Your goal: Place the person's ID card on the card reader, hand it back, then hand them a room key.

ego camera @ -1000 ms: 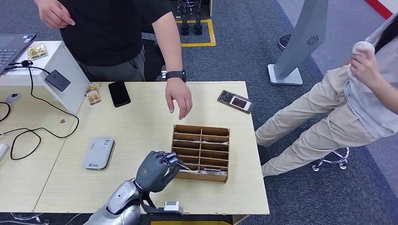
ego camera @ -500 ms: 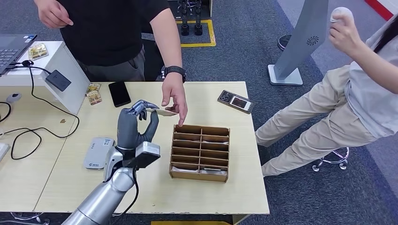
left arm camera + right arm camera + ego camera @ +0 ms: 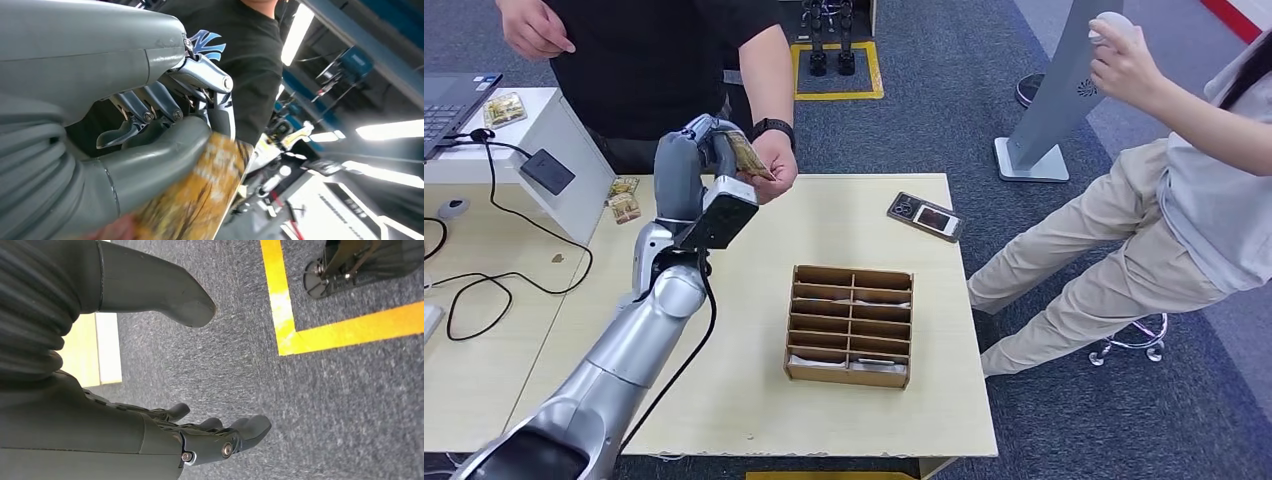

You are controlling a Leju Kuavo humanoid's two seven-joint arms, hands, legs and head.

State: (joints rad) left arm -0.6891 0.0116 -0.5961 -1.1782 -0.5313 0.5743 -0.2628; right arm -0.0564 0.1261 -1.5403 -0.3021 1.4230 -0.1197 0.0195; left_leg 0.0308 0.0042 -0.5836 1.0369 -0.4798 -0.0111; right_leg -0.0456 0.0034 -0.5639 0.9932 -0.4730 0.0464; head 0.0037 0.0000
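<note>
handover, head view: left robot hand (image 3: 692,150) pinches the room key (image 3: 746,155), long axis toward four o'clock, touching the person's hand (image 3: 774,165). left wrist view: key blurred, probably clamped. right wrist view: right robot hand (image 3: 165,432) apart, hanging above floor.

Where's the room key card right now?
In the head view the room key card is raised above the table's far edge, pinched in the left hand and touching the person's hand, left of the wooden card box.
</note>
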